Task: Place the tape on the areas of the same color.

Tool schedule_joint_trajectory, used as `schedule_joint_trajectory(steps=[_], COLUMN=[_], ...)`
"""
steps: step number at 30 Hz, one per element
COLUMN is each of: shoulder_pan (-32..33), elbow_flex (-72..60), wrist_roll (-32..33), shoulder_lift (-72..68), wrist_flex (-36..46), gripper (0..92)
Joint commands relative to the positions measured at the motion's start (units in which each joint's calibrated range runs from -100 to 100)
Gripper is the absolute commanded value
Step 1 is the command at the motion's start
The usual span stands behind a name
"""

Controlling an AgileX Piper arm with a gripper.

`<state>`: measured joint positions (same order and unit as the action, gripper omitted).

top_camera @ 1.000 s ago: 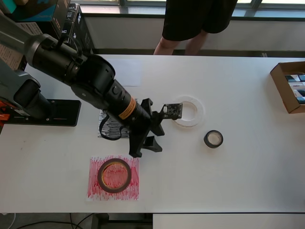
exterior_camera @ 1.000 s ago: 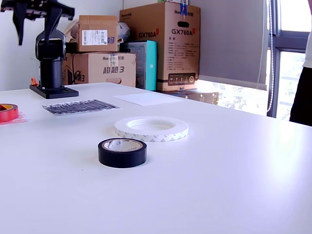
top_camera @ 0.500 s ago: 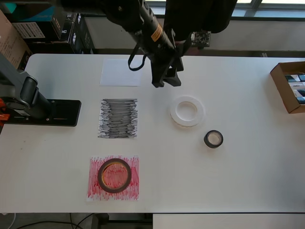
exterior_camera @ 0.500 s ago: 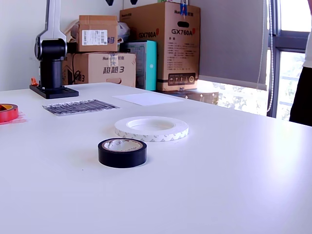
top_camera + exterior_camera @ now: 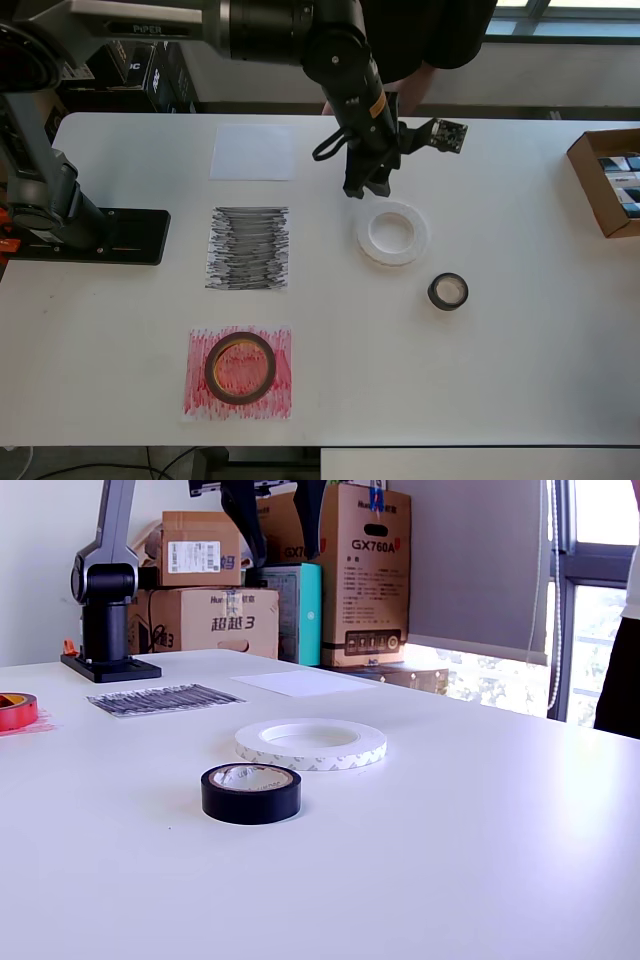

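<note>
The wide white ring of tape lay flat on the white worktop, on bare surface and not on any sheet. Just beside it, toward the overhead view's lower right, stood the small dark grey-black roll of tape, likewise unplaced. The reddish-brown ring of tape sat within the red-scribbled paper sheet, so that pairing appeared complete. The black-scribbled paper sheet and the plain white paper sheet lay bare, in a column to the overhead view's left of the white ring.

The black claw hung in the air above the worktop, just beyond the white ring's far edge in the overhead view. In the exterior view its two fingers stood spread apart with nothing between them.

Judgement: the step in hand was the approach to the white ring, one of three placements being done. The next move called for the claw to descend with one finger inside the ring and one outside its wall, close on the band, then carry it to the plain white sheet. The ring lay low and flat, so a shallow descent risked a slip.

A brown cardboard box stood at the overhead view's right edge, and a person in dark shorts stood behind the worktop.
</note>
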<state>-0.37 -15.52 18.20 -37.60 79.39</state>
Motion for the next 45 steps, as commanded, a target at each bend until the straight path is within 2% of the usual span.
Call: schedule_joint_trajectory(steps=[1,10,22,45], shoulder_pan=[0.2,0.2,-1.2,-3.4], elbow_flex=[0.2,0.2,-4.1,-4.2], wrist_roll=[1.7,3.4,9.2,10.1], shoulder_lift=[-2.2,-7.4,-13.8,-20.7], wrist_flex=[-0.7,-0.7,-0.5,-0.6], gripper=[54.3,54.3,54.2,54.2])
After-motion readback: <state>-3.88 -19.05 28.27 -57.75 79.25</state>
